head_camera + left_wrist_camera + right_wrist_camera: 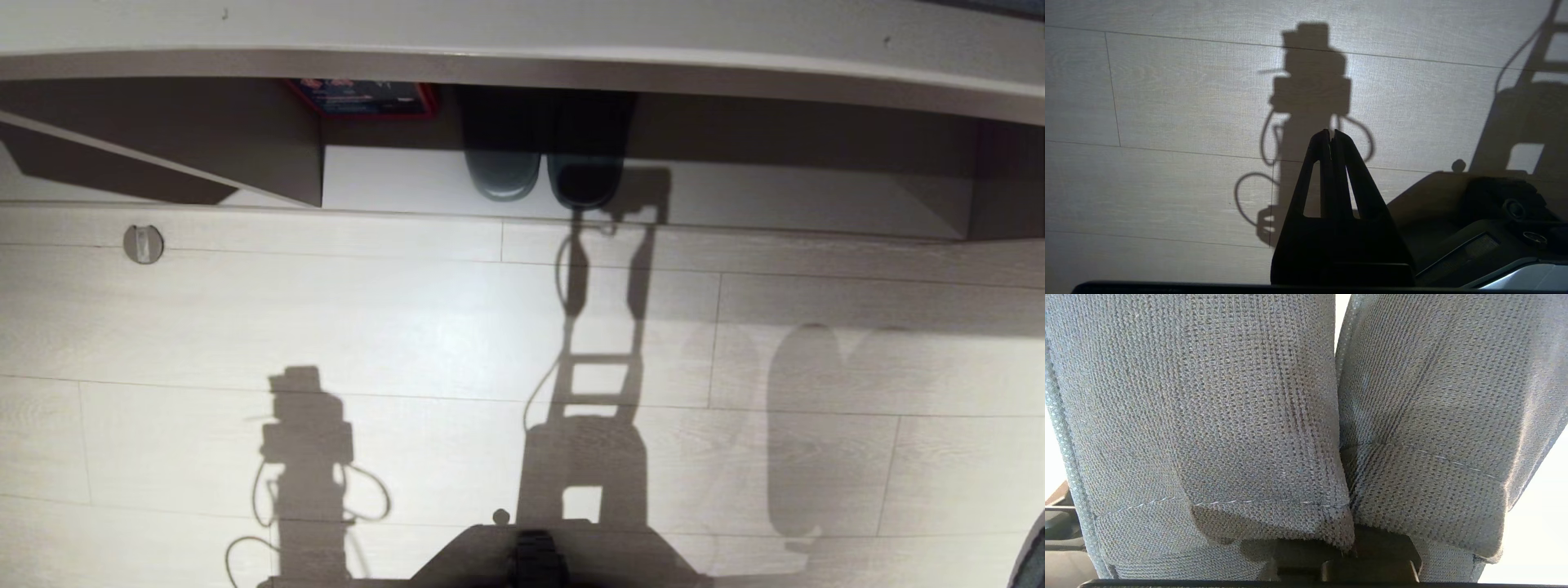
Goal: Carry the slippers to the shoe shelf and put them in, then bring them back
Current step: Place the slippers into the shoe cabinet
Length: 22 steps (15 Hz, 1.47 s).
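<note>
Slippers hanging from the hand

The two grey-blue knit slippers [1208, 416] hang side by side, touching, pinched together in the right gripper [1341, 559]. The beige, open-fronted shoe shelf [775, 200] stands well ahead of it.

The pale wood-grain plank floor [408, 327] runs from under my dark wheeled base [535, 559] up to the low beige wood-laminate shoe shelf [816, 204], which stands directly on it. One small round grey metal disc [143, 243] sits flush on the planks near the shelf front, to my left. The shelf's white base board carries a pair of dark rounded-toe slippers [543, 175], side by side and touching, toes outward at the board's front edge. A brown vertical divider panel [302, 155] stands on the board left of this pair. Against the back, between divider and pair, sits a red-edged printed flat item [363, 98]; I cannot tell what it is.
</note>
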Motion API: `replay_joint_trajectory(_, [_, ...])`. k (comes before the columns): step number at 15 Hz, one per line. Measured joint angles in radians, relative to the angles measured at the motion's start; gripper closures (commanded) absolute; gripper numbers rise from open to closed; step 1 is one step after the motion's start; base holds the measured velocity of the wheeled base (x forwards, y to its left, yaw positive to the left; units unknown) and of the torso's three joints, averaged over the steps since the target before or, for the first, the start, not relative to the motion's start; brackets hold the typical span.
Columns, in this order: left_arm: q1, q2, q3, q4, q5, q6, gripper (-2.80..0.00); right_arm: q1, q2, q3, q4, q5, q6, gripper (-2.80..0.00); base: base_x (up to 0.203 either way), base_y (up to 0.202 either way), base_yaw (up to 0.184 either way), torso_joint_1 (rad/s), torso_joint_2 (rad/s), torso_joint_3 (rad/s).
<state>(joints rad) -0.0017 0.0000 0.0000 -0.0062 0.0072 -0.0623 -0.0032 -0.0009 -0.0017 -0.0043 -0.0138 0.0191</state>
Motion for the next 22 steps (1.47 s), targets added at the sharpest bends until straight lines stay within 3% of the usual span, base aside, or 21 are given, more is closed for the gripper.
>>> replay_joint_trajectory(11, [0.000,0.000,0.000,0.002,0.000,-0.001,0.00,0.000,0.001,-0.004,0.003,0.004,-0.010,0.00,0.000,0.000,0.000,0.001,0.00,-0.095])
replay_joint_trajectory(16, [0.000,0.000,0.000,0.002,0.000,-0.001,0.00,0.003,0.079,-0.138,0.061,0.043,0.014,0.00,0.000,0.000,0.000,0.000,0.00,0.000])
replay_joint_trajectory(19, [0.000,0.000,0.000,0.002,0.000,-0.001,0.00,0.030,0.252,-0.171,-0.006,0.047,0.018,0.00,0.000,0.000,0.000,0.000,0.00,0.000])
replay_joint_trajectory(22, [0.000,0.000,0.000,0.002,0.000,-0.001,0.00,0.060,0.493,-0.158,-0.198,0.049,0.002,0.00,0.000,0.000,0.000,0.000,0.00,0.000])
